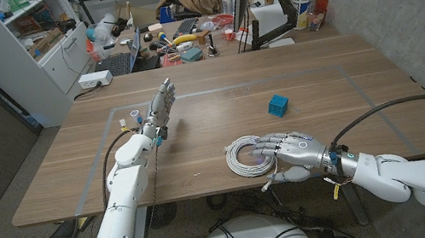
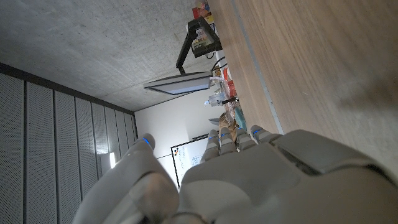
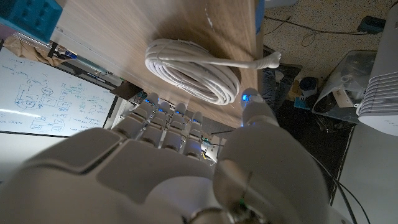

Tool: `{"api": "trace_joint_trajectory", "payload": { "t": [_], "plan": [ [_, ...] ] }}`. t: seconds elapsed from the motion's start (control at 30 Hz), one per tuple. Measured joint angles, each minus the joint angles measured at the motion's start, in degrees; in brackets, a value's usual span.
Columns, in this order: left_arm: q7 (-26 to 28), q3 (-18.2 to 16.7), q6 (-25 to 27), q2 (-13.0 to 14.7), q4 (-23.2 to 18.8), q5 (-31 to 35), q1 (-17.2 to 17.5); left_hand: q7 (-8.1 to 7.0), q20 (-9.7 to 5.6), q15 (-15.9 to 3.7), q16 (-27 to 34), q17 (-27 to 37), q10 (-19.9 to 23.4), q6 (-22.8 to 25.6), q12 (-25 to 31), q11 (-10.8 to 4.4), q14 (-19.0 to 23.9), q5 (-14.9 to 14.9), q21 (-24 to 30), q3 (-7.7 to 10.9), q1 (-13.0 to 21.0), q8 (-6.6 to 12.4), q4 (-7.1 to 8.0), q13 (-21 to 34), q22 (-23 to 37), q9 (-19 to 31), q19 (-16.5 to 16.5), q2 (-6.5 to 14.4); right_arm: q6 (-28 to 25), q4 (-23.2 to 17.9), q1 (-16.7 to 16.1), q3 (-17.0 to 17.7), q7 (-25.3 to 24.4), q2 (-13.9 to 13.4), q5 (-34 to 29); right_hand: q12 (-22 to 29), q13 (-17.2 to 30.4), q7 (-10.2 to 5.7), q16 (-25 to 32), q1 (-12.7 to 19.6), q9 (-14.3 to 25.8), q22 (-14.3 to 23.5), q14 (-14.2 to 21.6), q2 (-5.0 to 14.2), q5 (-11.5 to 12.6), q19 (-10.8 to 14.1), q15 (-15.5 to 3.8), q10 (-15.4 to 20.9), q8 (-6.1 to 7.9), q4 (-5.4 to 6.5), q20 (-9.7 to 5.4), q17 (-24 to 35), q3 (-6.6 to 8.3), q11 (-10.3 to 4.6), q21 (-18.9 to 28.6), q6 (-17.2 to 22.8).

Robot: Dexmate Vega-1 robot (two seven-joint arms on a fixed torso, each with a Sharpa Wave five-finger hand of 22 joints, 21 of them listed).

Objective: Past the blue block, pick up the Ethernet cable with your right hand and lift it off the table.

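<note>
right robot hand (image 1: 287, 151) hovers open at the white cable coil (image 1: 246, 156), holding nothing; coil lies on the worktop (image 1: 212, 115) short of the blue block (image 1: 279, 105); next, close and lift

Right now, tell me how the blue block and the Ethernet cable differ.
The blue block is a small, solid blue cube; the Ethernet cable is white, coiled into a flat ring and wider than the block. The block stands alone further back on the table; the cable lies near the front edge, with the right hand at its side. Both rest on the table.
</note>
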Motion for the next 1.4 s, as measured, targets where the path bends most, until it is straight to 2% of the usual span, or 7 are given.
{"api": "trace_joint_trajectory", "payload": {
  "t": [0.1, 0.37, 1.23, 1.4],
  "plan": [
    [0.01, 0.14, 0.05, -0.07, 0.13, 0.06, -0.14, 0.0, 0.0, 0.0, 0.0, 0.0, 0.0, 0.0, 0.0, 0.0, 0.0, 0.0, 0.0, -0.02, 0.0, 0.0, -0.02, 0.0, 0.0, 0.0, 0.0, 0.0, 0.01, 0.41, 0.41, -0.39, -0.27, 0.12, -0.05, 0.0, 0.0, -0.7, 0.0, -0.01, 0.0, 0.0, 0.0, -0.01, 0.0, 0.0, 0.0, -0.41, 0.0, 0.0, 0.0, 0.0, 0.0, -0.4, 0.0, -0.63],
    [0.09, 0.35, 0.18, -0.14, 0.48, 0.25, -0.44, 0.0, 0.3, 0.0, 0.0, 0.0, 0.0, 0.0, 0.0, 0.0, 0.0, 0.0, 0.0, -0.15, -0.15, 0.0, -0.15, 0.0, 0.0, 0.0, -0.3, 0.19, 0.05, 1.47, 1.78, -1.57, -0.74, 0.49, -0.31, 0.0, 0.0, -0.67, 0.0, 0.5, 0.0, 0.0, 0.01, 0.08, 0.0, 0.01, 0.0, -0.41, 0.0, -0.24, 0.0, 0.0, 0.23, -0.4, 0.0, -0.63],
    [0.42, 0.63, 0.51, -0.27, 1.82, 0.55, -1.13, -0.22, 0.3, 0.18, 0.0, -0.01, 0.0, 0.21, 0.0, 0.0, -0.18, 0.0, 0.0, -0.61, 0.0, 0.0, -0.15, 0.0, 0.0, 0.0, -0.29, 0.46, 1.54, 4.66, 5.91, -4.96, 0.69, 1.25, 0.3, 0.44, 0.0, -0.86, 0.28, 1.32, 0.0, 0.0, 0.01, 0.31, 0.0, 0.01, 0.0, -0.4, 0.0, 0.09, 0.0, 0.0, 0.55, -0.4, 0.0, -0.43],
    [0.44, 0.58, 0.51, -0.28, 2.08, 0.55, -1.19, -0.22, 0.3, 0.18, 0.0, -0.01, 0.0, 0.22, 0.0, -0.01, -0.18, 0.0, 0.0, -0.61, 0.0, 0.0, -0.15, 0.0, 0.0, 0.0, -0.29, 0.45, 1.78, 5.13, 6.56, -5.46, 1.05, 1.39, 0.42, 0.44, 0.0, -1.23, 0.28, 1.32, 0.0, 0.0, 0.01, 0.31, 0.0, 0.01, 0.0, -0.4, 0.45, 0.19, 0.0, 0.0, 0.65, -0.4, 0.0, 0.68]
  ]
}}
